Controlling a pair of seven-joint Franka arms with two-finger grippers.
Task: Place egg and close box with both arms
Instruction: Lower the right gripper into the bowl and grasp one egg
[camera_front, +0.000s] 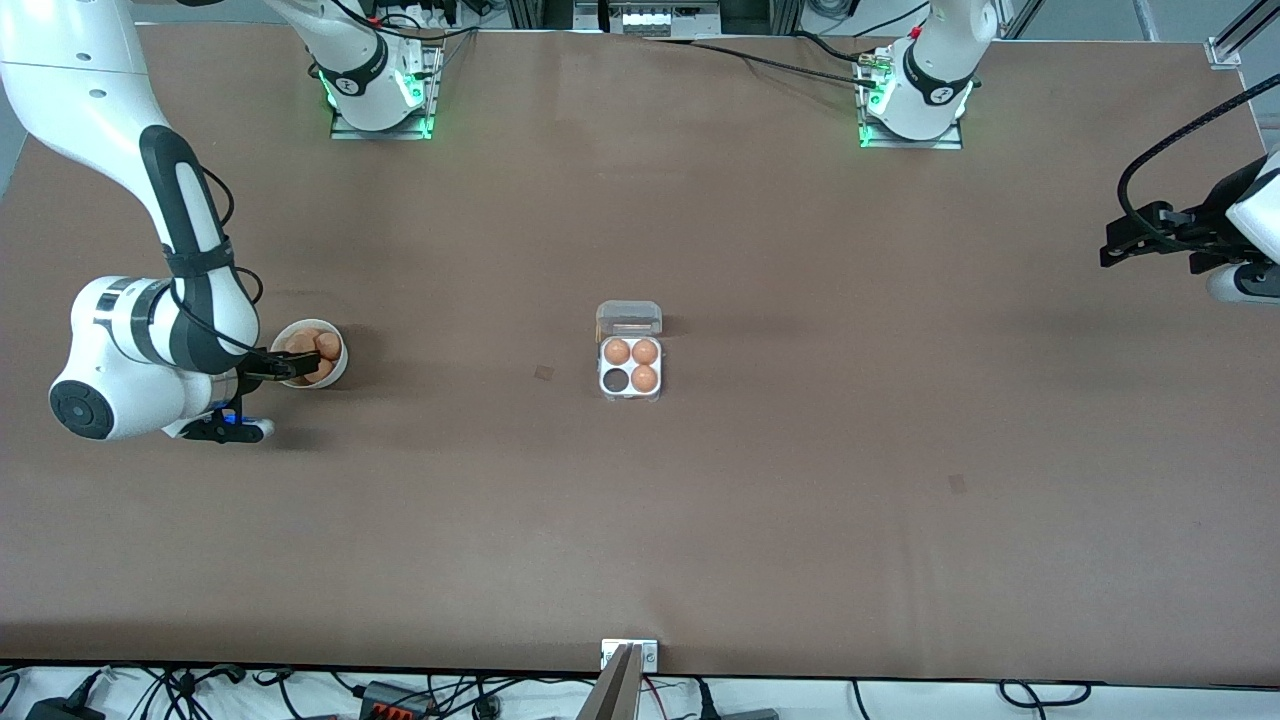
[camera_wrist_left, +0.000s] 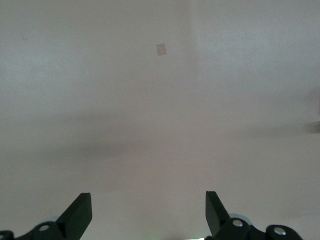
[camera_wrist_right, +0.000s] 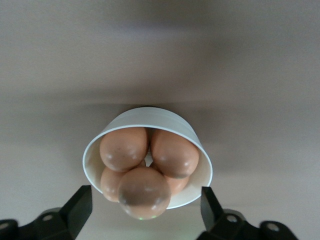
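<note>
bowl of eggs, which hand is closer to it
Right. The right hand is open right over the bowl of eggs. The left hand, also open, waits over bare table at the left arm's end.

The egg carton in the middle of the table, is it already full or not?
Not full. The egg carton has its lid folded open; three cells hold eggs, and the fourth cell shows dark and empty.

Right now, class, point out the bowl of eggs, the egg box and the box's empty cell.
Bowl (camera_wrist_right: 192, 134), right wrist view: on its white rim.
Box (camera_front: 629, 318), front view: on its opened clear lid.
Empty cell (camera_front: 614, 380), front view: on its dark hollow.
</note>
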